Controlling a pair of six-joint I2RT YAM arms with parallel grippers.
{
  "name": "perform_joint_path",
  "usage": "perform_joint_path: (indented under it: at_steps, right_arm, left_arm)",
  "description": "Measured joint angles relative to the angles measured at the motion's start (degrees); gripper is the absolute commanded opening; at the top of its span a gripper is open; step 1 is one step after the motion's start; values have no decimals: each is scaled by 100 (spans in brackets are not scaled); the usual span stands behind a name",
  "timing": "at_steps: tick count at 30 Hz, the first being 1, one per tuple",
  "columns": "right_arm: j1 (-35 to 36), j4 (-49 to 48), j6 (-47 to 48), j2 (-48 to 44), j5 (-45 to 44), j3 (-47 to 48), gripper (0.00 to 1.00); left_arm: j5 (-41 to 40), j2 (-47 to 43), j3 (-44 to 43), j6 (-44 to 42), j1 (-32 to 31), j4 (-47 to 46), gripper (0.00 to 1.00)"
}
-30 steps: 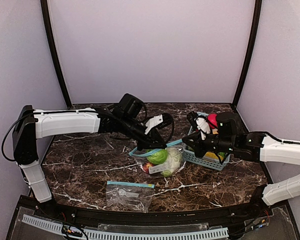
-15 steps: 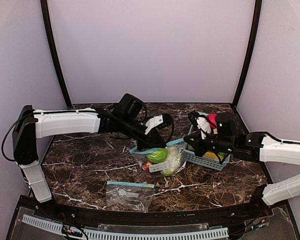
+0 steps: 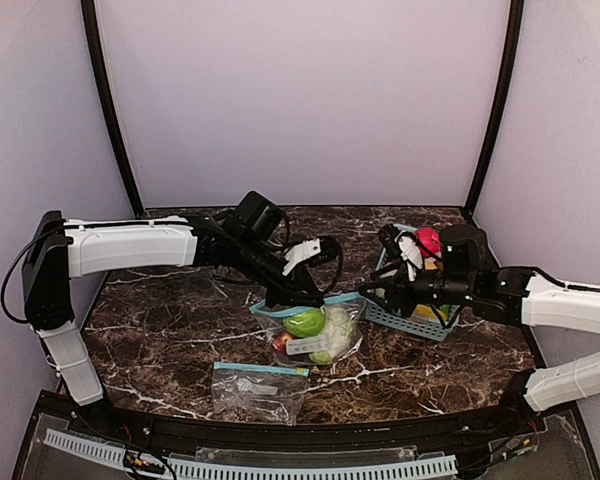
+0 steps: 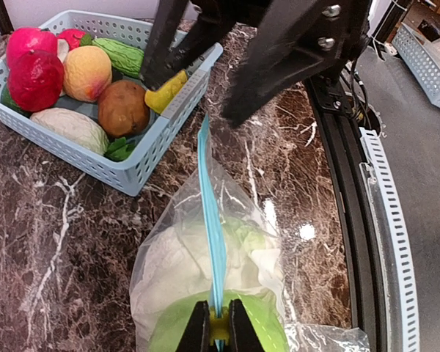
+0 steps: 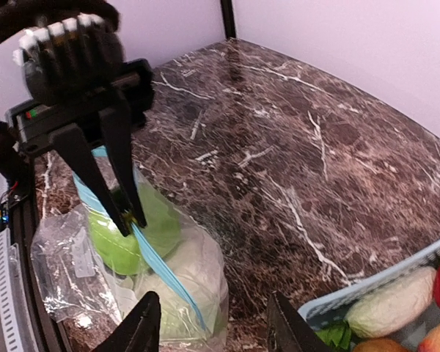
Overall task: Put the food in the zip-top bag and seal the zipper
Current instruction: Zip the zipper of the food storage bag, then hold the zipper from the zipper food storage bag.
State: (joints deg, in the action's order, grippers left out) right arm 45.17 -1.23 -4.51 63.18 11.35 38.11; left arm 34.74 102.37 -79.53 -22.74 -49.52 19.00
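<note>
- Left hand (image 4: 217, 331) clamps the zipper (image 4: 210, 191) of the bag (image 4: 242, 213) near its middle; right hand (image 5: 213, 297) hangs open at one end.
- Apple (image 5: 117, 238) and cabbage (image 5: 183, 271) sit inside; unsupported, the zipper may sag, leaving a gap.

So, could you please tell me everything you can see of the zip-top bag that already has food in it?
The zip-top bag is clear, crinkly plastic with a light-blue zipper strip along its mouth. It rests on the dark marble table beside the blue basket, bulging with a round green vegetable and a pale cabbage-like piece. The left hand pinches the strip near its middle, holding it up edge-on; the right hand stands open, off it.
</note>
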Motion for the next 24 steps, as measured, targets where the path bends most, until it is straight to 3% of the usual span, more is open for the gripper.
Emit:
perform_joint_path:
  at_steps: [4, 10, 24]
  right_arm:
    - [-22, -208, 4, -7, 671, 13, 70]
    - [-17, -308, 103, 328, 1311, 146, 72]
    - [-17, -378, 219, 1335, 2271, 457, 46]
  left_arm:
    - [201, -17, 24, 94, -13, 144, 1]
    - [527, -79, 103, 214, -22, 184, 1]
    - [813, -87, 127, 310, -22, 251, 1]
